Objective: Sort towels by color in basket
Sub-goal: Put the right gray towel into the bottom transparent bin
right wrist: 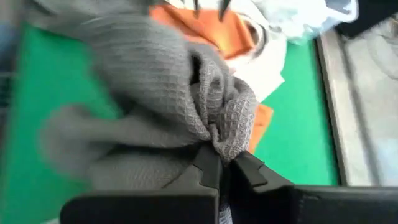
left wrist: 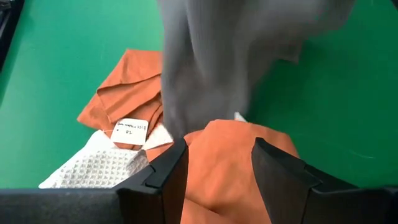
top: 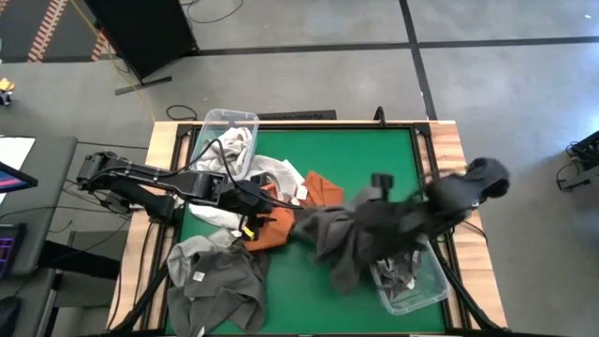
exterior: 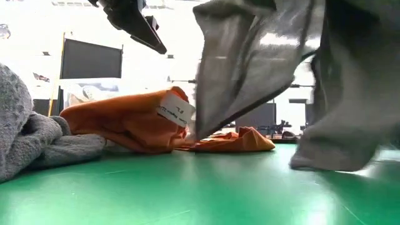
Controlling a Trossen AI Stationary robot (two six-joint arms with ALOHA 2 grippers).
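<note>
from above: green-topped worktop (top: pixel 309 159) with a wooden frame. the landmark here is the rust orange cloth towel (top: pixel 314 192) lying mid-worktop. the left tool (top: pixel 251 208) sits right over the orange towel's left part, a white cloth towel (top: pixel 276 173) bunched just behind it. the right tool (top: pixel 379 201) is to the right of the orange towel, carrying a dark grey waffle-weave towel (top: pixel 342 239) that drapes down and reaches the orange towel's right edge. a clear plastic bin (top: pixel 229 126) stands behind-left of the orange towel with pale cloth in it; a second clear plastic bin (top: pixel 412 281) stands front-right of it with grey cloth inside. a heap of grey towels (top: pixel 215 276) lies front-left of the orange towel.

low view: the orange towel (exterior: pixel 137 122) lies crumpled on the green, white label showing. the dark grey towel (exterior: pixel 250 62) hangs in the air in front of it, lower edges near the surface. a grey towel (exterior: pixel 25 134) lies beside the orange one.

left wrist view: the left tool (left wrist: pixel 217 165) has its fingers spread partway, hovering well above the orange towel (left wrist: pixel 221 168), not pinching it. white waffle cloth (left wrist: pixel 96 168) lies touching the orange; the grey towel (left wrist: pixel 211 56) hangs just beyond.

right wrist view: the right tool (right wrist: pixel 227 168) is clamped tight on a bunched fold of the grey towel (right wrist: pixel 155 81), the orange towel (right wrist: pixel 217 28) beyond.
</note>
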